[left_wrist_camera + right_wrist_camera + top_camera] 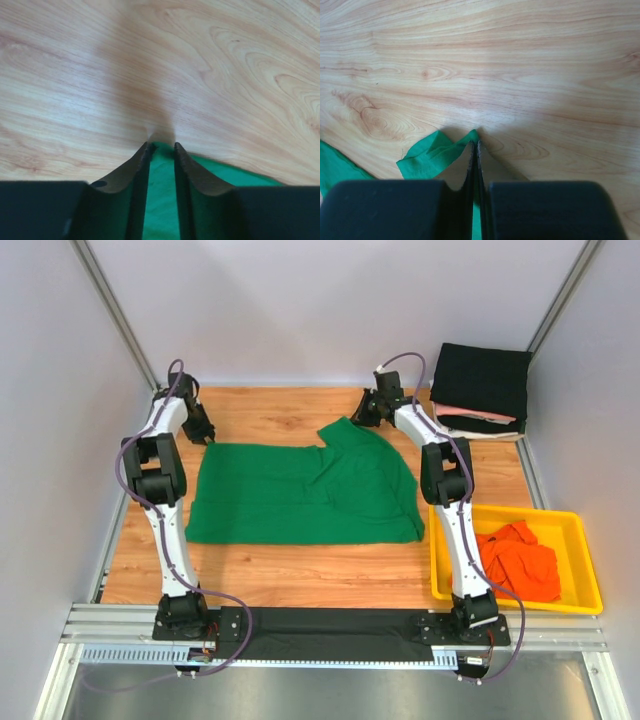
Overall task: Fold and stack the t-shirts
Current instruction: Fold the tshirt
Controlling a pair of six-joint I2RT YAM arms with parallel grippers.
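Plainly, the green t-shirt (300,495) lies spread at the middle of the worktop (300,580). Its long axis runs left to right across the frame, with the straight edge at the left and what looks like the sleeve end at the right. The right fingers (490,172) are clenched on a peak of its upper right edge. The left fingers (132,170) stand apart astride its upper left corner and grasp nothing yet. If only one side lifts, the fold would likely skew. A shallow bite on the left could also let that corner slip free.
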